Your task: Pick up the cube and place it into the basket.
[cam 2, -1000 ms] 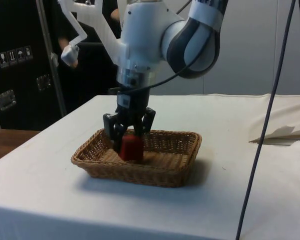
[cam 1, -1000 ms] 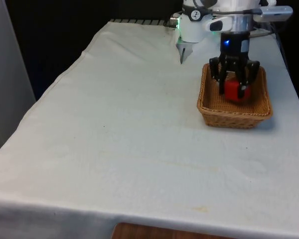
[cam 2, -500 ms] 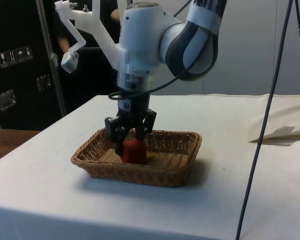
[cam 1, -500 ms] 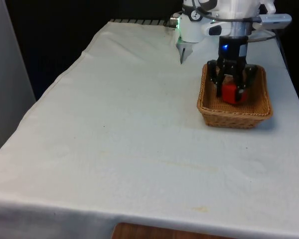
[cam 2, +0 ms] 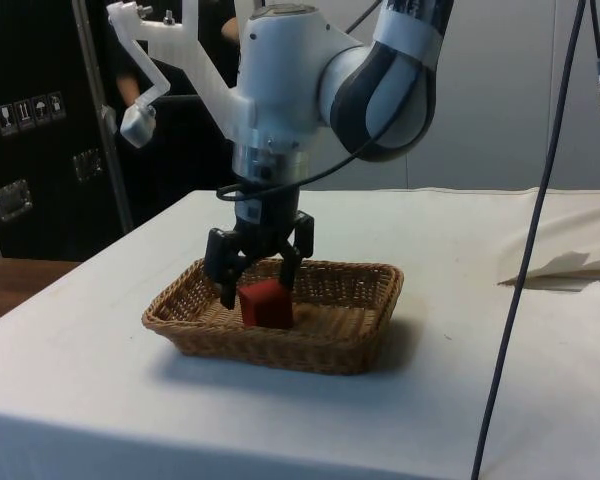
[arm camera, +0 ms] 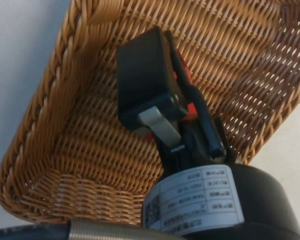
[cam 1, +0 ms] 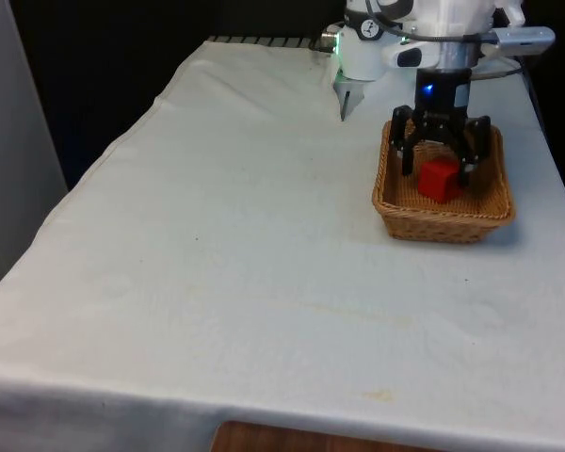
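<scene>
Looking across the table in the front view: gripper [cam 1: 440,162] hanging inside the basket [cam 1: 442,220], fingers spread wide, gripping nothing. Red cube [cam 1: 440,178] lying on the basket floor just below and between the fingertips, with a gap showing only on its left side. Basket resting on the white cloth [cam 1: 245,245] directly under the tool.

From the side view: gripper [cam 2: 257,284] open over the near end of the basket [cam 2: 320,345], both fingers [cam 2: 223,270] splayed outward. Cube [cam 2: 266,303] sitting on the wicker bottom between the fingertips, slightly tilted, apparently free of both pads. Dark cable [cam 2: 520,270] hanging down well off to one side of the tool, clear of the basket. Person's hand [cam 2: 129,91] visible far behind the arm, against the dark cabinets.

At the wrist: one black finger [arm camera: 145,85] in front of the wicker weave of the basket [arm camera: 65,125]. Sliver of red cube [arm camera: 186,95] peeking out from behind that finger. Contact between pad and cube impossible to tell here.
</scene>
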Controlling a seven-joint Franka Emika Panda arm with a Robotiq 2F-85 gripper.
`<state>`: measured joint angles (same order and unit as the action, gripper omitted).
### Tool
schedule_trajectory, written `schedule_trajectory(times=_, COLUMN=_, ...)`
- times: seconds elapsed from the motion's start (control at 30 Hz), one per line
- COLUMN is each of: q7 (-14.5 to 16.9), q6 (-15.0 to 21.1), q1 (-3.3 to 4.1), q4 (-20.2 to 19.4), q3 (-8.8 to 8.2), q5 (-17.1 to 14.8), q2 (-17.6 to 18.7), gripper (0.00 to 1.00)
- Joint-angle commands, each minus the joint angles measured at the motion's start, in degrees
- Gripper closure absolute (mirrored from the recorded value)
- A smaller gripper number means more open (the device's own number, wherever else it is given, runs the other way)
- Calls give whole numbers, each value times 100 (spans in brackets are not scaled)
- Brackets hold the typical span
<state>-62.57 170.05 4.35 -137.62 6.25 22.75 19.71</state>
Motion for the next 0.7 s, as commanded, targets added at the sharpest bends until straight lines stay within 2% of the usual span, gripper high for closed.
schedule_trajectory(times=0.0, q7=-115, q6=-11, q1=109, q4=34, q3=-149, q5=120, q2=-29, gripper=0)
schedule_trajectory(times=0.03, q7=-115, q6=-11, q1=109, q4=29, q3=-149, q5=120, q2=-29, gripper=0)
schedule_trajectory(times=0.1, q7=-69, q6=-46, q1=52, q4=17, q3=-74, q5=52, q2=-97, gripper=0)
schedule_trajectory(times=0.23, q7=-29, q6=-103, q1=0, q4=6, q3=-11, q5=-6, q2=-229, gripper=0)
schedule_trajectory(times=0.57, q7=97, q6=-435, q1=-120, q4=80, q3=46, q5=-109, q2=-556, gripper=0)
schedule_trajectory(times=0.6, q7=6, q6=-407, q1=-63, q4=63, q3=-17, q5=-6, q2=-567, gripper=0)
schedule_trajectory(times=0.63, q7=115, q6=-476, q1=-132, q4=103, q3=40, q5=-109, q2=-579, gripper=0)
schedule_trajectory(times=0.67, q7=149, q6=-556, q1=-149, q4=149, q3=29, q5=-120, q2=-607, gripper=0)
